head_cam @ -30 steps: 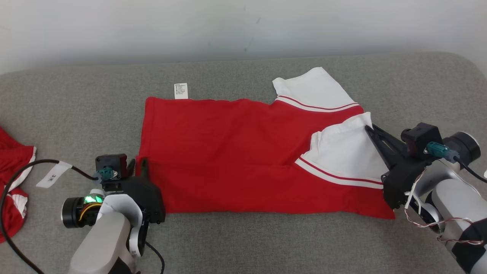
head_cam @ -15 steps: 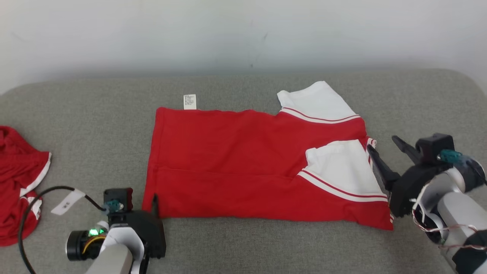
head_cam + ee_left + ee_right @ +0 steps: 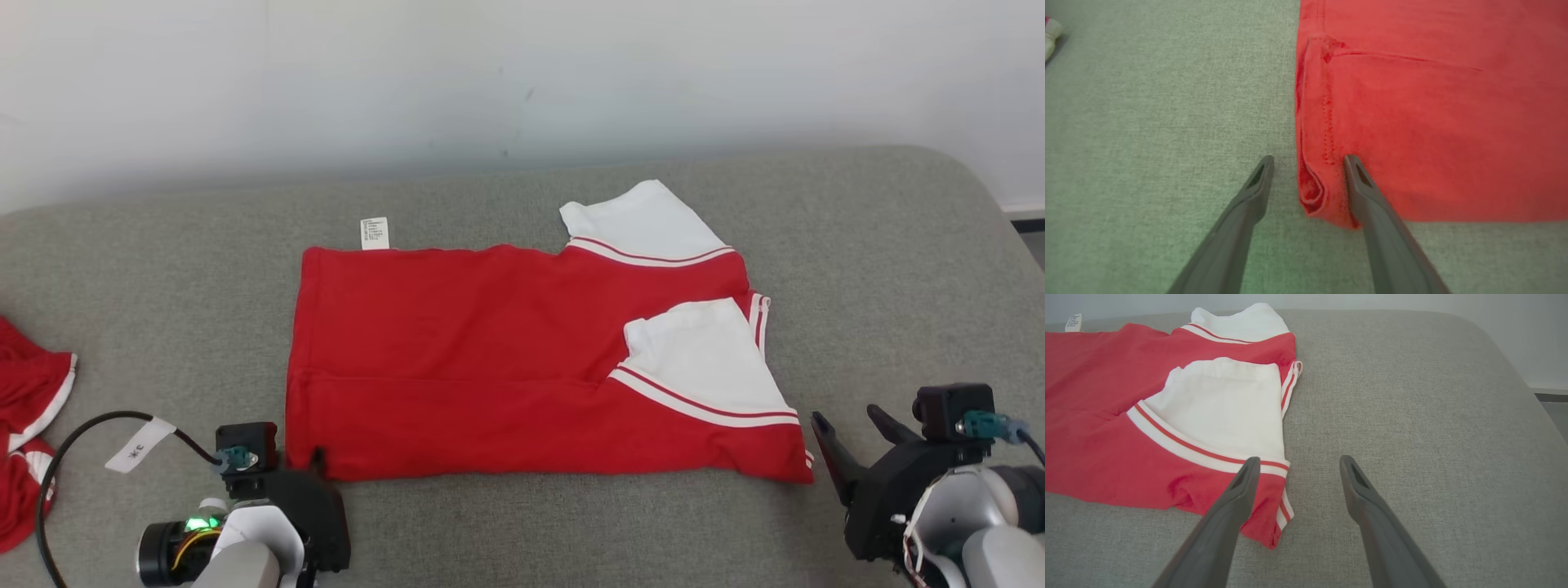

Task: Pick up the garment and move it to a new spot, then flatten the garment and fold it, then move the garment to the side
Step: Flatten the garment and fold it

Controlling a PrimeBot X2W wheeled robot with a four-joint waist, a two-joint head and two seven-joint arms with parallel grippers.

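Shirt lies folded flat mid-cushion. I see the left gripper with jaws wide, straddling the shirt's near-left corner, not pinching it. Right gripper: jaws wide, empty, just off the near-right corner.

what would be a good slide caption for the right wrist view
Open right gripper at the striped corner of a red and white shirt lying flat on a grey cushion
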